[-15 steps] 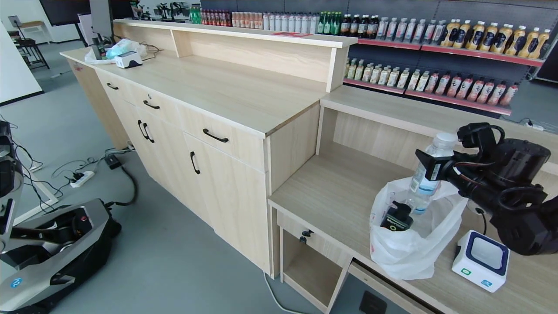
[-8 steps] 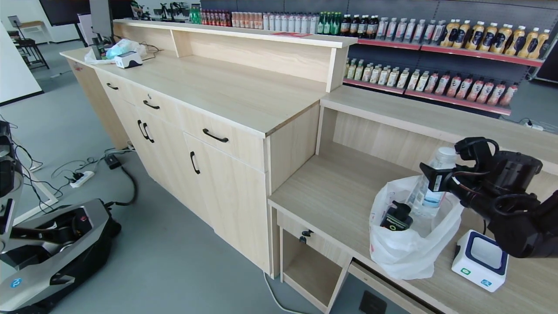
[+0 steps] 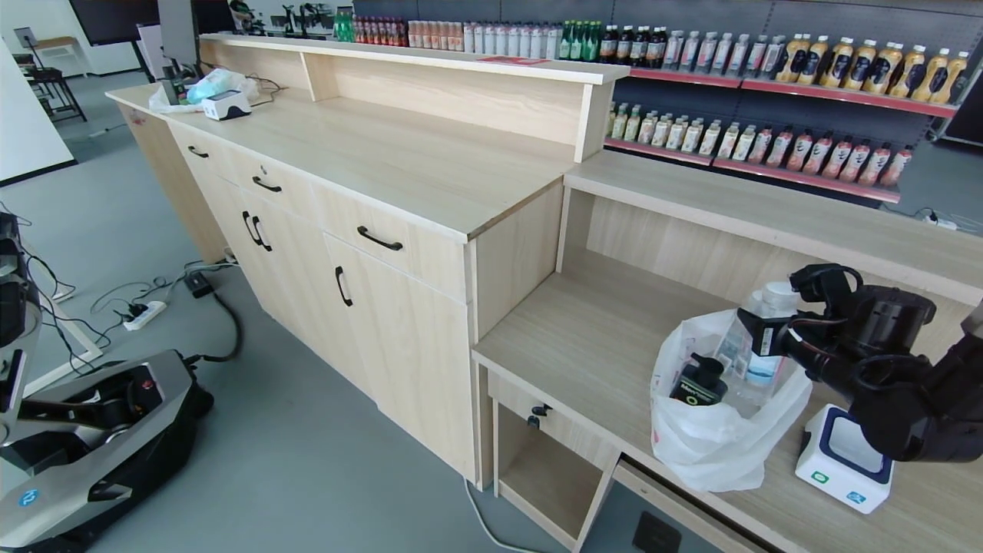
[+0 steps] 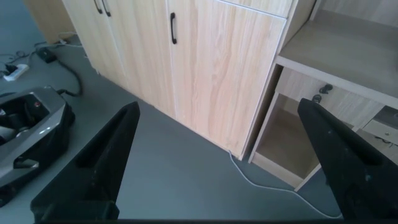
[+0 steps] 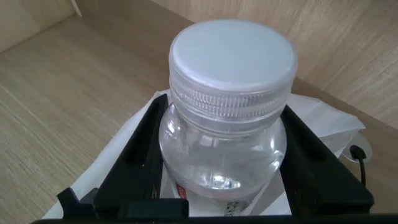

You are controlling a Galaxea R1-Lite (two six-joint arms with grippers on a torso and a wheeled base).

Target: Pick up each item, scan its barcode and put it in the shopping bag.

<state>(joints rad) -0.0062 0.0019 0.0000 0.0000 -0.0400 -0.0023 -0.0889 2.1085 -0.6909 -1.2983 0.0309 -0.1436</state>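
Head view: the right gripper [image 3: 768, 329] is pinching a clear bottle [image 3: 759, 370], its white-and-blue label too small to read, half inside the bag [image 3: 714, 453] beside the scanner [image 3: 845, 461]. Left wrist view: the left gripper [image 4: 217, 121] is hanging spread wide above the floor. Right wrist view: its fingers [image 5: 142, 155] are squeezing the bottle under its white cap.

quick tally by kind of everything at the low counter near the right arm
white shopping bag: 1
clear water bottle, in the right pincer: 1
black bottle in the bag: 1
clear bottle in the bag: 1
barcode scanner: 1
total: 5
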